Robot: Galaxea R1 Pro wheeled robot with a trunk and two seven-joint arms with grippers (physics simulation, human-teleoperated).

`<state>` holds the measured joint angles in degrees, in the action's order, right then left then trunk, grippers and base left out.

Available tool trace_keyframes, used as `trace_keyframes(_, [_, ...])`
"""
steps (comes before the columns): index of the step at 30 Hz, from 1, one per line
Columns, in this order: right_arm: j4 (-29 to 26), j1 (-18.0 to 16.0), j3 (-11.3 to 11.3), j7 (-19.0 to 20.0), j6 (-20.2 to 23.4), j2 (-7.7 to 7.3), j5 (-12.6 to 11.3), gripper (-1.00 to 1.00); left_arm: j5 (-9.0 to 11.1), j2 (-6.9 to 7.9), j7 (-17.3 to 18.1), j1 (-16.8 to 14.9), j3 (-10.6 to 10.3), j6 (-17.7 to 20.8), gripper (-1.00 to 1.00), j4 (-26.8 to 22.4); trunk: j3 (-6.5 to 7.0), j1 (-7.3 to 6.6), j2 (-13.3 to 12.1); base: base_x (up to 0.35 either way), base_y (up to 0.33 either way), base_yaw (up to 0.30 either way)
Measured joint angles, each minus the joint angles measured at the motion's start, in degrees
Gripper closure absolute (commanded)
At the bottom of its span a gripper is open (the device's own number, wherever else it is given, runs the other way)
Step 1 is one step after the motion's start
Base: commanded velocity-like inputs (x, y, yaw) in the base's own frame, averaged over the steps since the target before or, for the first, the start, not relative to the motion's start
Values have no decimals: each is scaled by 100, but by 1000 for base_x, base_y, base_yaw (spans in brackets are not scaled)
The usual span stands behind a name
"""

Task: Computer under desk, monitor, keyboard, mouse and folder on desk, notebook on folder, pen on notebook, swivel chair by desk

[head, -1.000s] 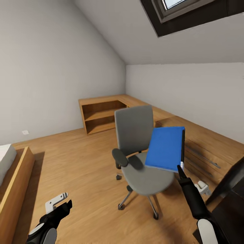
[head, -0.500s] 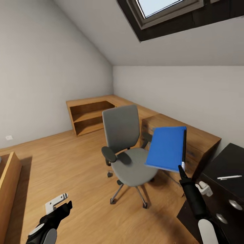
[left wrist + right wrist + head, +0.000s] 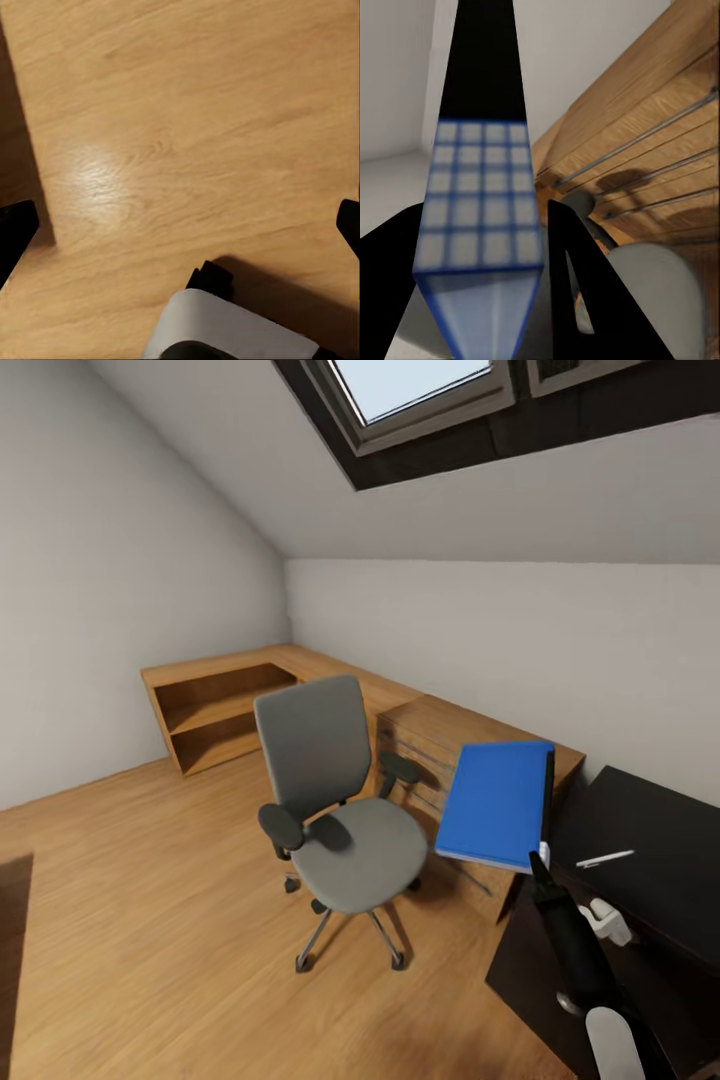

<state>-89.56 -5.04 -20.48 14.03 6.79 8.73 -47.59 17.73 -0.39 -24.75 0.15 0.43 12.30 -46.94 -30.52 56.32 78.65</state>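
In the bedroom: sloped pale grey walls, a skylight (image 3: 420,385), light wood floor (image 3: 140,920).
Folder (image 3: 497,802): bright blue, flat, thin pale edge, held up in the air, tilted, above the floor between the swivel chair (image 3: 335,800) and the desk (image 3: 640,860).
Right gripper (image 3: 541,852): jaws clamped on the folder's lower edge, one finger each side.
Left gripper (image 3: 180,225): jaws wide apart over bare floor.
Desk: glossy black top; pen (image 3: 604,858) lies near its front edge.
Beyond the chair: wooden dresser (image 3: 440,735), low shelf unit (image 3: 215,715).
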Motion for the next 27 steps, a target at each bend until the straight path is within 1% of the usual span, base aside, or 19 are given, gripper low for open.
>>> trace_keyframes(2, [6,0,-5,-60,2,-4,-43,100,-304,3,455,-7,-184,-752,-100,917,36,-44,-80,0,0,-281])
trace_keyframes(3, [7,0,-5,-71,2,-6,-61,100,-367,5,593,-12,-211,-909,-100,1125,55,-66,-120,0,0,-282])
trace_keyframes(4, [8,0,-7,-97,3,-8,-113,100,-492,7,930,-19,-259,-1190,-100,1529,72,-88,-160,0,0,-282])
trace_keyframes(5, [8,0,-7,-108,3,-9,-149,100,-551,8,1084,-24,-279,-1305,-100,1704,91,-110,-200,0,0,-282])
trace_keyframes(8, [4,0,-13,-124,4,-16,-226,100,-607,6,1282,-29,-301,-1436,-100,1911,145,-176,-321,0,0,-282])
trace_keyframes(10, [3,0,-88,-129,4,-19,-269,100,-618,1,1365,-30,-309,-1488,-100,1986,181,-220,-401,0,0,-282])
trace_keyframes(15, [9,0,-215,-130,11,-24,-287,100,-624,0,1404,-31,-312,-1516,-100,2030,270,-329,-602,0,0,-287])
trace_keyframes(24, [20,0,-244,-131,12,-28,-295,100,-624,6,1410,-31,-312,-1563,-100,2039,432,-527,-963,0,0,-292])
trace_keyframes(27, [23,1,-242,-124,7,-26,-293,100,-618,9,1406,-31,-311,-1850,-100,2041,486,-593,-1083,0,0,-294])
